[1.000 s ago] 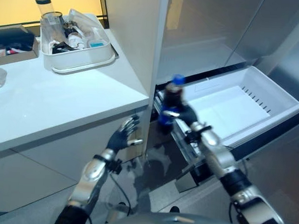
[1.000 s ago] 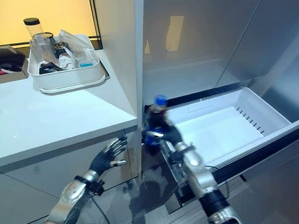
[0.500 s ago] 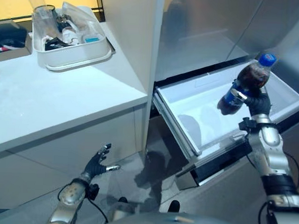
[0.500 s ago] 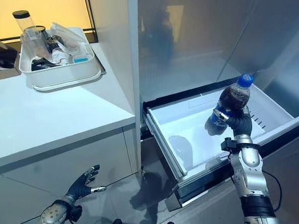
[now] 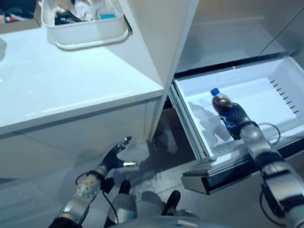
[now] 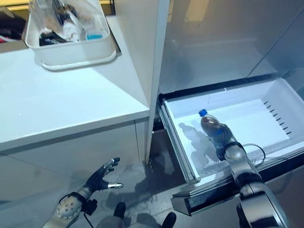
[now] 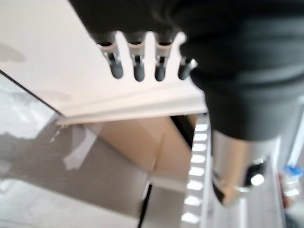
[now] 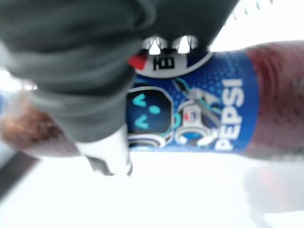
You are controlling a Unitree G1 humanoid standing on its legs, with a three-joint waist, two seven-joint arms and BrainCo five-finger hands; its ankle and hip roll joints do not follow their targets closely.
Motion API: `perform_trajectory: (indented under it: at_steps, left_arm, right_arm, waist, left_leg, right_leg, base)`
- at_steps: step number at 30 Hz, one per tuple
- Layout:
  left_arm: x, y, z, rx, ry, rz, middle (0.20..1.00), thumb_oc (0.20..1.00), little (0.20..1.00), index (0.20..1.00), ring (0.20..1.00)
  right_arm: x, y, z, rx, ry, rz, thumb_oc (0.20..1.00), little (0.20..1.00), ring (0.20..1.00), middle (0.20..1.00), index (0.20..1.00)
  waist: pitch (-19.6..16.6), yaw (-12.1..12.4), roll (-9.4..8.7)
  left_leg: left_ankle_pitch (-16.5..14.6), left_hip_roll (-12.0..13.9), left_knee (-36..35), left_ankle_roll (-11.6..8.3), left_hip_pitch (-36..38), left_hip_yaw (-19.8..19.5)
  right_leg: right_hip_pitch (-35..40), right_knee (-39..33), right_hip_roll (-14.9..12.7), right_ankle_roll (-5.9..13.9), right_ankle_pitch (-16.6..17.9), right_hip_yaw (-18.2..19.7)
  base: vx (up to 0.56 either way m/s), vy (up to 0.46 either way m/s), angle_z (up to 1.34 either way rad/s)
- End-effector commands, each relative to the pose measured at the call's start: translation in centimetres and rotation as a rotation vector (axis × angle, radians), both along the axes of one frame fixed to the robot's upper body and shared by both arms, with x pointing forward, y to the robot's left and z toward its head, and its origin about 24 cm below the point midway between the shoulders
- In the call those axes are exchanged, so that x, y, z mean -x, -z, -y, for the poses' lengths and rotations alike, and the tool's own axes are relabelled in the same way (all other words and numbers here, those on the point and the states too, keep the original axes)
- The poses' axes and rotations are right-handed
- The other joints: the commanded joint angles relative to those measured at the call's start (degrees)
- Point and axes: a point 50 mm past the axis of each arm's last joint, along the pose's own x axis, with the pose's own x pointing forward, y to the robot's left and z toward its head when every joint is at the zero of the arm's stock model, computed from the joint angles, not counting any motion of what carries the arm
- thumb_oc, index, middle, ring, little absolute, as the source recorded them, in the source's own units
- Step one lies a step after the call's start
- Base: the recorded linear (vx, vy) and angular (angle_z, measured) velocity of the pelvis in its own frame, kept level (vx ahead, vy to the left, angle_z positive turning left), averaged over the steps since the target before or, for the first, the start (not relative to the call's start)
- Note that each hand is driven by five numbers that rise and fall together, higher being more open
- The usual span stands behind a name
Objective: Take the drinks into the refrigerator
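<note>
We have the cola bottle (image 6: 212, 127) in our right hand (image 6: 230, 149), fingers curled round its blue-labelled middle, and it sits right of centre in the head views, inside the pulled-out refrigerator drawer (image 6: 274, 96). The bottle leans with its blue cap toward the upper left of the frame; its base looks low over the white drawer floor, near the front wall, though we cannot tell whether it touches. In the right wrist view the label (image 8: 190, 114) runs across the frame with pale drawer floor beside it.

Our left hand (image 5: 116, 155) hangs idle at the lower left, fingers spread and holding nothing, in front of the white cabinet under the counter (image 5: 67, 100). A white tray (image 5: 85, 33) of odds and ends sits on that counter at the top left.

To set it down well, we judge it best to let the bottle settle fully on the floor before easing our hold (a round bottle released tilted will likely roll), then lift the hand clear of the front wall without dragging the bottle along.
</note>
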Motion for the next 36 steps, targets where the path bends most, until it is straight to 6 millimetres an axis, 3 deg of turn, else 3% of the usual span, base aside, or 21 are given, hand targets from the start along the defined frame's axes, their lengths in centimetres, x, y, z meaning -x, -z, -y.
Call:
perform_trajectory:
  at_steps: [1, 2, 3, 9, 10, 11, 12, 17, 20, 25, 27, 28, 31, 36]
  left_arm:
    - [-1.5, -4.4, 2.0, 0.108, 0.095, 0.213, 1.0, 1.0, 1.0, 1.0, 1.0]
    - [-1.5, -4.4, 2.0, 0.108, 0.095, 0.213, 1.0, 1.0, 1.0, 1.0, 1.0]
    - [-1.8, -5.9, 2.6, 0.146, 0.117, 0.271, 1.0, 1.0, 1.0, 1.0, 1.0]
    - [-2.3, -8.8, 3.2, 0.234, 0.136, 0.371, 1.0, 1.0, 1.0, 1.0, 1.0]
    - [-2.4, -9.4, 3.3, 0.245, 0.141, 0.394, 1.0, 1.0, 1.0, 1.0, 1.0]
    - [-2.4, -9.6, 3.4, 0.258, 0.14, 0.402, 1.0, 1.0, 1.0, 1.0, 1.0]
    - [-2.4, -9.8, 3.4, 0.277, 0.137, 0.405, 1.0, 1.0, 1.0, 1.0, 1.0]
    - [-2.8, -10.6, 3.6, 0.311, 0.13, 0.437, 1.0, 1.0, 1.0, 1.0, 1.0]
    - [-3.0, -10.7, 3.5, 0.307, 0.12, 0.447, 1.0, 1.0, 1.0, 1.0, 1.0]
    - [-3.0, -10.4, 2.8, 0.271, 0.102, 0.442, 1.0, 1.0, 1.0, 1.0, 1.0]
    - [-3.0, -10.2, 2.3, 0.253, 0.087, 0.434, 1.0, 1.0, 1.0, 1.0, 1.0]
    - [-2.9, -10.0, 2.0, 0.237, 0.083, 0.427, 1.0, 1.0, 1.0, 1.0, 1.0]
    - [-2.9, -9.9, 1.5, 0.21, 0.085, 0.42, 1.0, 1.0, 1.0, 1.0, 1.0]
    - [-3.1, -9.5, 1.5, 0.205, 0.1, 0.395, 1.0, 1.0, 1.0, 1.0, 1.0]
  right_arm:
    - [-3.6, -6.3, -1.2, 0.245, -0.063, 0.173, 0.2, 0.2, 0.2, 0.2, 0.2]
    - [-3.6, -6.3, -1.2, 0.245, -0.063, 0.173, 0.2, 0.2, 0.2, 0.2, 0.2]
    - [-3.4, -4.0, -2.2, 0.357, -0.112, 0.065, 0.2, 0.2, 0.2, 0.2, 0.2]
    - [-1.9, 1.4, -5.8, 0.468, -0.244, -0.148, 0.2, 0.2, 0.2, 0.2, 0.2]
    - [-1.7, 2.2, -6.7, 0.462, -0.263, -0.172, 0.231, 0.231, 0.231, 0.231, 0.231]
    - [-1.5, 2.8, -7.2, 0.448, -0.273, -0.196, 0.479, 0.479, 0.479, 0.479, 0.479]
    - [-1.4, 3.2, -8.0, 0.42, -0.28, -0.209, 1.0, 1.0, 1.0, 1.0, 1.0]
    - [-1.3, 3.6, -11.1, 0.327, -0.334, -0.162, 1.0, 1.0, 1.0, 1.0, 1.0]
    - [-1.6, 2.7, -11.4, 0.28, -0.341, -0.104, 1.0, 1.0, 1.0, 1.0, 1.0]
    - [-1.5, 0.5, -8.8, -0.077, -0.166, 0.093, 1.0, 1.0, 1.0, 1.0, 1.0]
    - [-1.1, -0.7, -7.4, -0.169, -0.117, 0.195, 1.0, 1.0, 1.0, 1.0, 1.0]
    - [-0.8, -2.3, -6.2, -0.224, -0.081, 0.286, 1.0, 1.0, 1.0, 1.0, 1.0]
    - [1.1, -4.3, -2.8, -0.299, 0.014, 0.448, 1.0, 1.0, 1.0, 1.0, 1.0]
    - [4.3, -7.5, 0.8, -0.381, 0.086, 0.682, 1.0, 1.0, 1.0, 1.0, 1.0]
  waist:
    - [1.9, 1.8, -0.3]
    - [1.8, 1.7, -0.34]
    - [2.9, 2.5, 0.23]
    - [4.9, 3.9, 1.75]
    - [5.1, 4.2, 2.0]
    - [5.2, 4.5, 2.36]
    - [5.2, 4.5, 2.48]
    - [5.4, 4.5, 3.11]
    - [5.2, 3.9, 2.93]
    - [4.8, 1.7, 1.91]
    - [4.5, 0.7, 1.4]
    - [4.2, 0.1, 1.07]
    - [3.7, -1.4, 0.45]
    - [2.1, -4.0, -0.52]
  left_leg:
    - [-0.3, -4.8, -0.8, 5.17, -2.7, -0.7]
    - [-0.3, -4.8, -0.8, 5.18, -2.8, -0.8]
    - [0.0, -5.0, -0.6, 5.19, -3.9, -1.5]
    - [0.8, -5.6, -0.3, 5.19, -6.1, -3.6]
    - [0.9, -5.8, -0.3, 5.19, -6.4, -4.0]
    - [0.5, -5.9, -0.2, 5.14, -6.4, -4.1]
    - [0.9, -6.0, -0.3, 5.2, -6.7, -4.3]
    - [0.5, -6.0, -0.4, 5.09, -6.2, -4.6]
    - [0.2, -6.0, -0.6, 5.06, -5.8, -4.4]
    - [-0.3, -5.6, -0.8, 5.07, -4.4, -3.5]
    - [-0.5, -5.5, -0.8, 5.1, -3.9, -2.8]
    - [-0.3, -5.5, -0.9, 5.17, -3.8, -2.5]
    - [-1.0, -5.3, -0.8, 5.2, -2.8, -1.9]
    - [-1.4, -5.4, -1.0, 5.42, -1.4, -1.1]
  right_leg:
    - [-0.6, 4.9, -0.1, 2.27, -1.5, -1.3]
    - [-0.7, 4.9, -0.1, 2.27, -1.5, -1.3]
    - [-1.2, 5.0, -0.4, 2.35, -1.3, -2.1]
    - [-2.1, 4.9, -1.3, 2.36, -1.3, -4.2]
    - [-2.1, 4.9, -1.5, 2.4, -1.3, -4.6]
    - [-2.0, 4.9, -1.5, 2.38, -1.6, -4.8]
    - [-2.2, 4.8, -1.7, 2.37, -1.4, -5.2]
    - [-1.9, 4.5, -2.0, 2.37, -1.5, -5.5]
    - [-1.8, 4.4, -1.9, 2.3, -1.6, -5.1]
    - [-1.4, 4.6, -1.8, 2.31, -1.6, -4.3]
    - [-1.3, 4.7, -1.8, 2.3, -1.7, -3.6]
    - [-1.4, 4.7, -1.8, 2.29, -1.4, -3.4]
    - [-0.8, 4.8, -1.5, 2.27, -1.9, -2.7]
    - [-0.3, 4.7, -1.2, 2.09, -2.0, -1.6]
  base:
    - [-0.03, 0.011, 0.26]
    - [-0.06, 0.032, 0.27]
    - [-0.03, 0.025, 0.19]
    - [-0.02, 0.012, 0.21]
    - [-0.01, 0.002, 0.11]
    - [0.0, 0.014, 0.09]
    - [0.0, 0.01, 0.09]
    - [-0.01, 0.013, 0.07]
    - [0.0, 0.0, 0.0]
    - [0.0, 0.001, -0.01]
    - [-0.01, 0.002, -0.09]
    - [0.02, -0.012, -0.09]
    - [0.02, -0.032, -0.08]
    - [0.02, -0.041, -0.09]
